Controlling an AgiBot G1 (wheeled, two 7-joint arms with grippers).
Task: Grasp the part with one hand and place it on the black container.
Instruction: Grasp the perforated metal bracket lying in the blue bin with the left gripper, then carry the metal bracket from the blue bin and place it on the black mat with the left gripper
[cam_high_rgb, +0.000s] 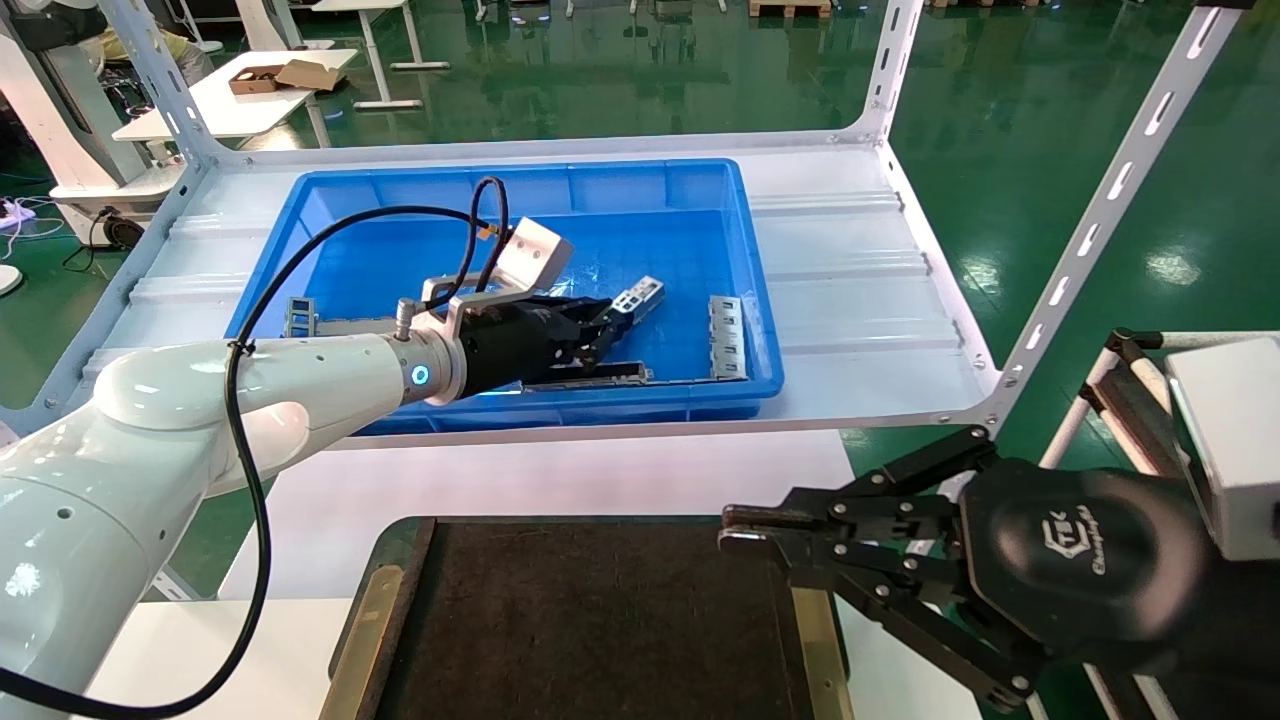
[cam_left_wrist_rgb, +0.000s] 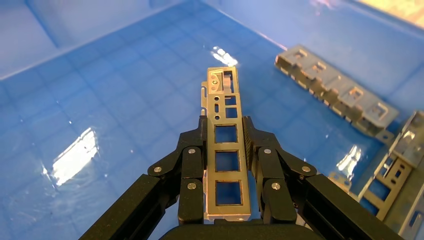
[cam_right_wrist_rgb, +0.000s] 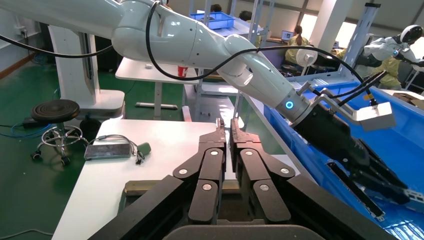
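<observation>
Part (cam_left_wrist_rgb: 224, 150), a narrow silver-grey metal bar with a row of rectangular window cut-outs, was clamped lengthwise between the jaws of the left gripper (cam_high_rgb: 612, 315), its far end sticking out past the fingertips. The head view showed it held above the floor of the blue bin (cam_high_rgb: 340, 200), toward the bin's middle. In the left wrist view the black fingers (cam_left_wrist_rgb: 191, 170) pressed against both long edges of the bar. Other metal pieces lay in the bin: a longer notched plate (cam_left_wrist_rgb: 336, 90) off to one side, another framed piece (cam_left_wrist_rgb: 395, 175) near it, and one more by the bin's left wall (cam_high_rgb: 299, 316). The black container (cam_high_rgb: 600, 620) sat on the white table (cam_high_rgb: 620, 470), nearer the robot than the bin, with olive-brass strips along its side rims. The right gripper (cam_high_rgb: 745, 530) hovered over the container's right rim, its jaws nearly closed and holding nothing.
</observation>
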